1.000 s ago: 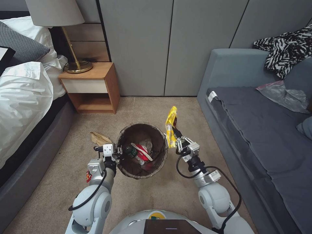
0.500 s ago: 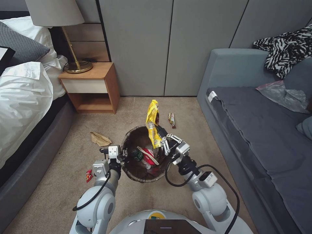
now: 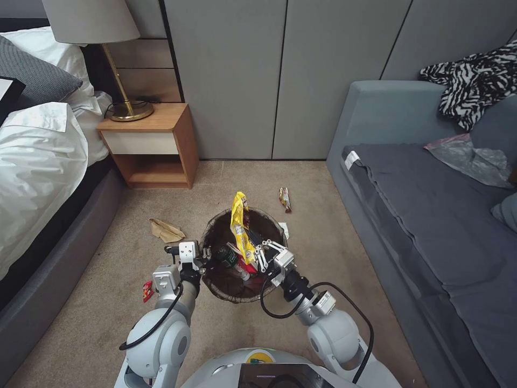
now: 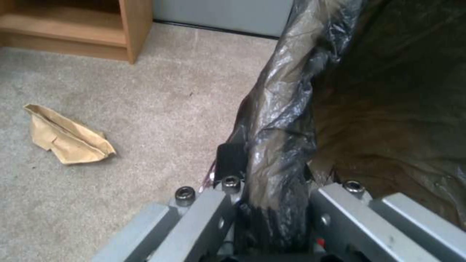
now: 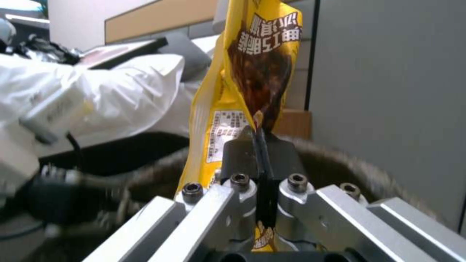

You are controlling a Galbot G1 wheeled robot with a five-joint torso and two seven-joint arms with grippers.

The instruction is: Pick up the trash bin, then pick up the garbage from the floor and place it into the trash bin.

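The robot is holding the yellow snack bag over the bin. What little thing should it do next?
Probably open the right gripper. Its fingers pinch the yellow snack wrapper right above the bag-lined round trash bin, which the left gripper holds by the rim, so the wrapper should drop inside.

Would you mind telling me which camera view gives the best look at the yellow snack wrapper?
The right wrist view: the yellow snack wrapper stands close up, printed face readable, pinched in the right gripper. The head view shows it smaller, upright over the trash bin, which the left gripper holds by the rim. The left wrist view adds nothing about it.
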